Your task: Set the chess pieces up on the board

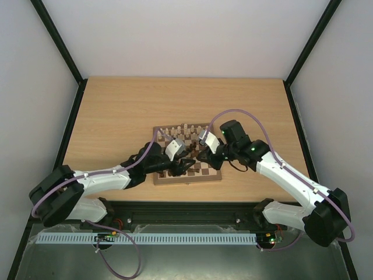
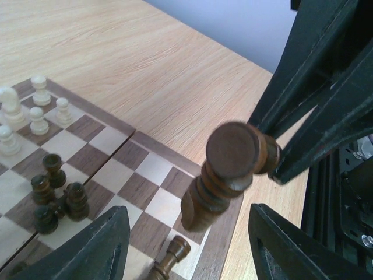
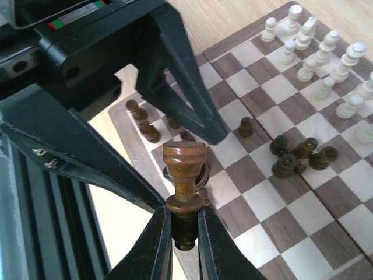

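Pinching a dark brown chess piece (image 3: 184,175) by its narrow end in the right gripper (image 3: 185,220), fingers narrowed tight onto the wood, wide round end pointing away from the wrist. Holding it tilted over the middle part of the chessboard (image 3: 274,198). Flanking it with the left gripper (image 2: 187,210), fingers (image 2: 99,245) spread wide on either side, leaving any contact with the piece impossible to judge.

Showing a loose clump of dark pieces (image 3: 297,154) on the middle squares, some leaning against each other. Showing more dark ones (image 3: 143,119) along the near rows, a single small one (image 3: 246,126) standing apart from them, and another (image 2: 172,256) lying on its side just ahead of the left fingers. Showing the pale pieces (image 3: 315,52) standing upright, gathered along the far rows.

Lying flat on a light wooden tabletop (image 1: 116,111), between both arms. Carrying a small red and green mark (image 3: 76,14) on the left arm's black housing, too blurred for reading.
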Controlling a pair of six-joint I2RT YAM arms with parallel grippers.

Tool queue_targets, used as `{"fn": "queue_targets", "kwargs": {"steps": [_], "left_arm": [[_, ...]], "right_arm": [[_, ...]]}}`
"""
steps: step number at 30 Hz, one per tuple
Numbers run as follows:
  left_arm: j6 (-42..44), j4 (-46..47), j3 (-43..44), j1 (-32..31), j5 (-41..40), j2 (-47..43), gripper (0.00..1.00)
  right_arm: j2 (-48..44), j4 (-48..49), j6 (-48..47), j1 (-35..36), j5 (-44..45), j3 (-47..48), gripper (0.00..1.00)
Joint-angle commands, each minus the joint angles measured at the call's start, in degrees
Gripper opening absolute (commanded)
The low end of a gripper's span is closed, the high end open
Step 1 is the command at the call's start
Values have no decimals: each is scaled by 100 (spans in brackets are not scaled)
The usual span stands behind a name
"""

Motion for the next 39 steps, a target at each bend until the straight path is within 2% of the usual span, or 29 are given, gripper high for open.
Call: {"fn": "queue_targets", "kwargs": {"steps": [1,9,21,28,31,35,39], "left_arm": [[353,689,96,-45,301,199,58],[490,741,284,-129,282,486,45],[514,787,172,-133,156,383,27],[532,765,118,-141,89,278,20],[469,729,67,-141,-11,249,21],[414,789,-96,-154,-441,164,39],[649,947,-229,-214,-912,143,49]], "right_arm": [[-53,-455,56,-17,-503,120,4],[-85,-463,67,-17,-635,104,4],[-141,-385,102,-15,-616,70,4],[-145,-369,111,-21,-574,57,4],[-140,-362,115,-21,-545,60,4],[-128,-355,135,-24,-598,75,4],[-118,-376,129,-30,-639,95,4]]}}
